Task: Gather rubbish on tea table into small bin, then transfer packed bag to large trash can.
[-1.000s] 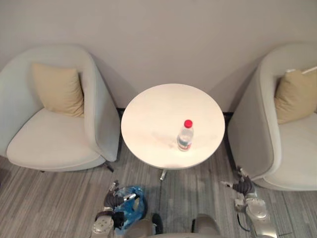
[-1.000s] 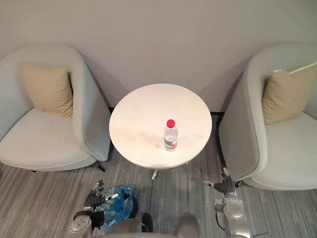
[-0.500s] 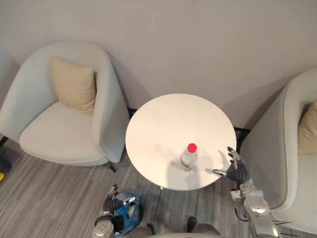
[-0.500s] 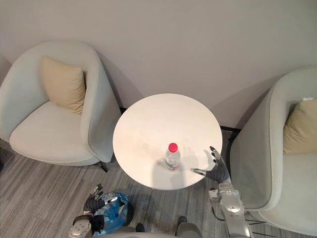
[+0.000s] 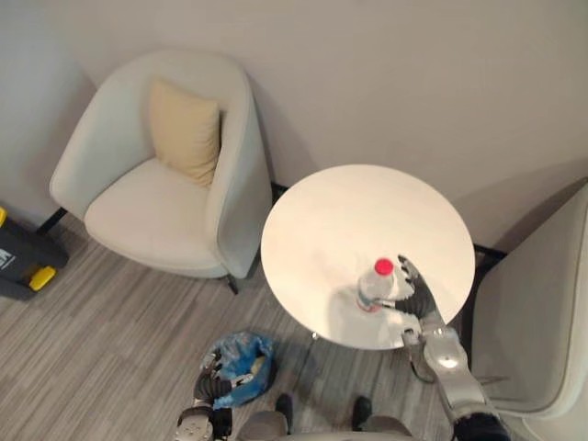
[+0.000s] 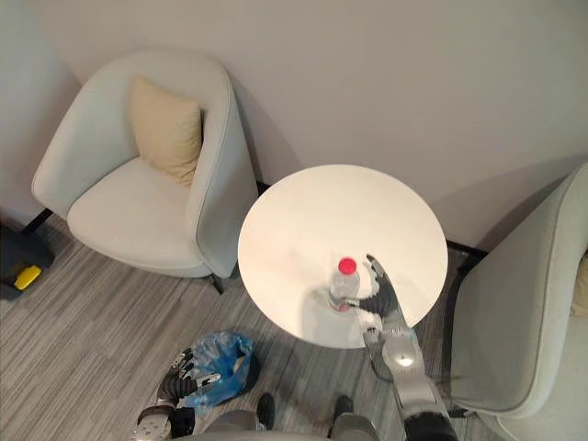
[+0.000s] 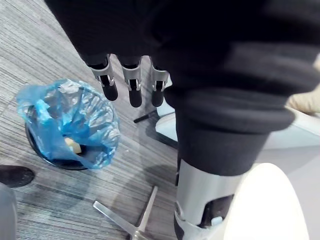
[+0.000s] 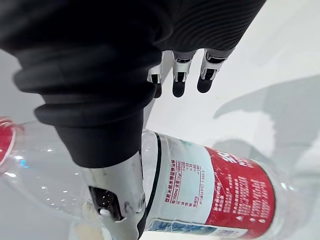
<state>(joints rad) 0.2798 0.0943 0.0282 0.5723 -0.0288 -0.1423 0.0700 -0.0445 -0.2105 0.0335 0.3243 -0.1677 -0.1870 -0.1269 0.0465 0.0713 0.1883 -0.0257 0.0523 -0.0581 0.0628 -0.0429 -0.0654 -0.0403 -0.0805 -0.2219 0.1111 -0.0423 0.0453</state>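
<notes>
Where the right hand [image 5: 420, 298] reaches over the near right part of the tea table [image 5: 312, 216], its fingers [image 8: 179, 80] stand straight and spread, gripping nothing. In the right wrist view the thumb lies across the front of the water bottle [image 5: 374, 286], but I cannot tell whether it actually presses on the plastic. That bottle stands upright on the table just beside the palm, clear with a red cap and a red and white label. Seen from the wrist, its cap is a blur at the edge and its base is cut off.

Down on the grey striped floor [image 5: 110, 340], the left hand [image 5: 216, 388] hangs with its fingers [image 7: 131, 90] straight and relaxed next to the small bin [image 7: 37, 150]. A blue bag [image 5: 241, 356] lines the bin and spills over its dark rim. From the head views the hand overlaps the plastic, so contact cannot be judged. Something pale [image 7: 74, 146] lies inside the bag, too small to identify.

To the left of the table stands a light armchair [image 5: 147, 207] with a beige cushion [image 5: 184, 129]. A second armchair [image 5: 542, 312] on the right is cut off by the frame. A black and yellow object [image 5: 23, 262] at the left edge is also cropped, and I cannot make out what it is
</notes>
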